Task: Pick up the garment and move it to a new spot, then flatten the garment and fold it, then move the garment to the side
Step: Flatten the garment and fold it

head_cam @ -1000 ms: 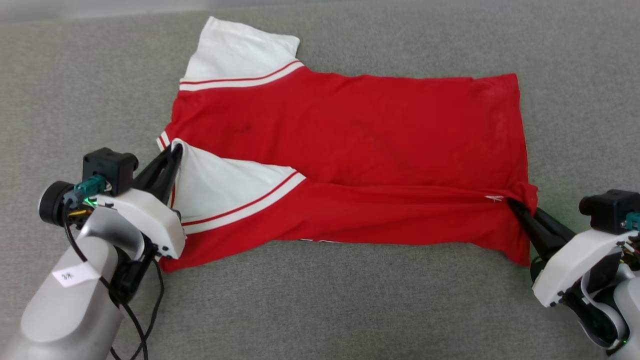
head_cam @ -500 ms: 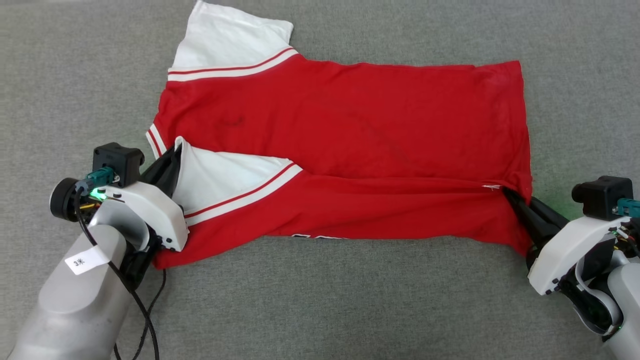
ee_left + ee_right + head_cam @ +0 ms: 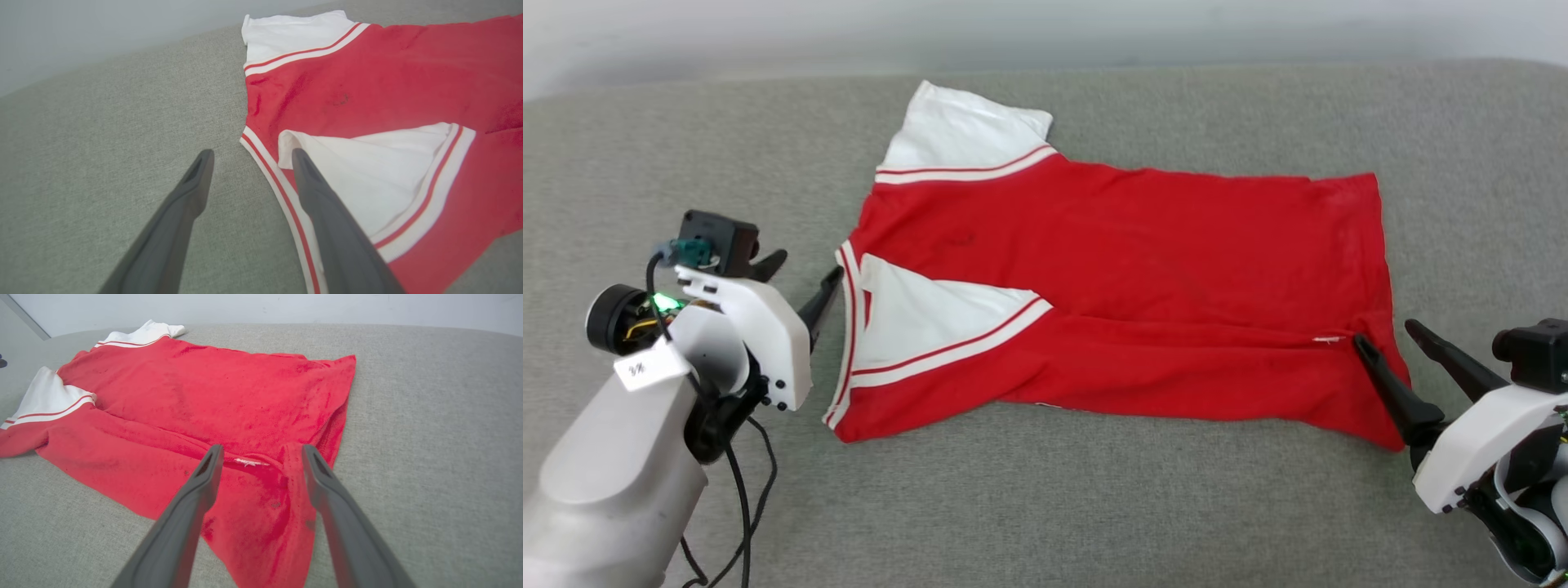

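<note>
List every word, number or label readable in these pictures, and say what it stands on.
On the left forearm, a white tag: dark handwritten marks, too blurred to read.
On the garment, a small white label near the folded hem: too small to read.
No other text can be read.

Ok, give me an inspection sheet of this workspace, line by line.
Surface: grey fabric, flat.
Job's things: garment, red with white sleeves, lying flat, near long edge folded over its body.
Clutter: nothing seen.
Grippers: left gripper open beside the collar end, holding nothing; right gripper open at the hem end, holding nothing.
Cables: black cable, clear of the garment.
Surroundings: pale wall behind the surface.
</note>
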### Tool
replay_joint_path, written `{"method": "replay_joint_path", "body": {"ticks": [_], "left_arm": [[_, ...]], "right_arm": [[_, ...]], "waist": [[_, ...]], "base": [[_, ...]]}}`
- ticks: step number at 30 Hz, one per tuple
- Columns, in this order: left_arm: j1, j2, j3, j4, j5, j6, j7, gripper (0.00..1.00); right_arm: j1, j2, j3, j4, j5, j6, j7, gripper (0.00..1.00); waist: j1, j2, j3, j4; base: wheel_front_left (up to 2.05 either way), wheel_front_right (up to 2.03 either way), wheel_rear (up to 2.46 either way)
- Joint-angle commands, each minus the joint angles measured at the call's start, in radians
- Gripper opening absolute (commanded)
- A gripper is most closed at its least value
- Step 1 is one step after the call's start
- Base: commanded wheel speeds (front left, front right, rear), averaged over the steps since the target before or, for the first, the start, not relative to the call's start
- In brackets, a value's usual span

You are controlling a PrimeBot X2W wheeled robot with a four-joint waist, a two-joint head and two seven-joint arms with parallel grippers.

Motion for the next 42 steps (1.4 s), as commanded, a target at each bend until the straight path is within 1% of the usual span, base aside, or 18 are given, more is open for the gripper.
{"method": "replay_joint_path", "body": {"ticks": [1, 9, 11, 15, 18, 22, 25, 33, 34, 35, 37, 42], "left_arm": [[-0.016, 0.011, -0.012, -0.023, -0.02, -0.001, 0.039, 1.0], [-0.039, 0.088, -0.098, -0.184, -0.187, -0.002, 0.418, 1.0], [-0.047, 0.107, -0.12, -0.208, -0.205, -0.002, 0.493, 1.0], [-0.034, 0.115, -0.158, -0.22, -0.245, -0.002, 0.604, 1.0], [-0.015, 0.113, -0.177, -0.205, -0.257, -0.002, 0.638, 1.0], [0.002, 0.103, -0.203, -0.178, -0.26, -0.002, 0.655, 1.0], [0.012, 0.103, -0.226, -0.148, -0.25, -0.002, 0.654, 1.0], [0.055, 0.078, -0.282, -0.04, -0.28, 0.0, 0.636, 1.0], [0.059, 0.075, -0.292, -0.038, -0.289, 0.0, 0.632, 0.67], [0.061, 0.071, -0.294, -0.038, -0.3, 0.0, 0.621, 0.0], [0.059, 0.074, -0.298, -0.04, -0.313, -0.001, 0.595, 0.0], [0.027, 0.119, -0.282, -0.08, -0.321, -0.002, 0.498, 0.0]], "right_arm": [[0.014, -0.002, -0.01, -0.01, -0.007, -0.001, 0.008, 1.0], [0.051, 0.021, -0.045, -0.048, -0.035, -0.001, 0.054, 1.0], [0.051, 0.027, -0.048, -0.054, -0.038, -0.001, 0.063, 1.0], [0.051, 0.035, -0.047, -0.063, -0.043, -0.001, 0.075, 1.0], [0.046, 0.038, -0.044, -0.066, -0.043, -0.001, 0.081, 1.0], [0.04, 0.041, -0.047, -0.062, -0.042, -0.001, 0.081, 1.0], [0.033, 0.039, -0.047, -0.06, -0.041, -0.001, 0.076, 1.0], [0.018, 0.031, -0.038, -0.051, -0.031, -0.001, 0.066, 1.0], [0.017, 0.027, -0.04, -0.05, -0.03, -0.001, 0.066, 1.0], [0.016, 0.023, -0.043, -0.049, -0.03, -0.001, 0.067, 1.0], [0.016, 0.01, -0.049, -0.053, -0.034, -0.001, 0.072, 1.0], [0.026, -0.044, -0.062, -0.081, -0.052, -0.001, 0.116, 1.0]], "waist": [[0.0, 0.0, -0.025, 0.018], [0.0, 0.0, -0.064, 0.032], [0.0, 0.0, -0.068, 0.031], [0.0, 0.0, -0.067, 0.023], [0.0, 0.0, -0.06, 0.01], [0.0, 0.0, -0.042, -0.007], [0.0, 0.0, -0.023, -0.02], [0.0, 0.0, 0.003, -0.042], [0.0, 0.0, 0.002, -0.043], [0.0, 0.0, 0.0, -0.042], [0.0, 0.0, -0.009, -0.039], [0.0, 0.0, -0.04, -0.024]], "base": [[0.0, 0.0, 0.0], [0.0, 0.0, 0.0], [0.0, 0.0, 0.0], [0.0, 0.0, 0.0], [0.0, 0.0, 0.0], [0.0, 0.0, 0.0], [0.0, 0.0, 0.0], [0.0, 0.0, 0.0], [0.0, 0.0, 0.0], [0.0, 0.0, 0.0], [0.0, 0.0, 0.0], [0.0, 0.0, 0.0]]}}
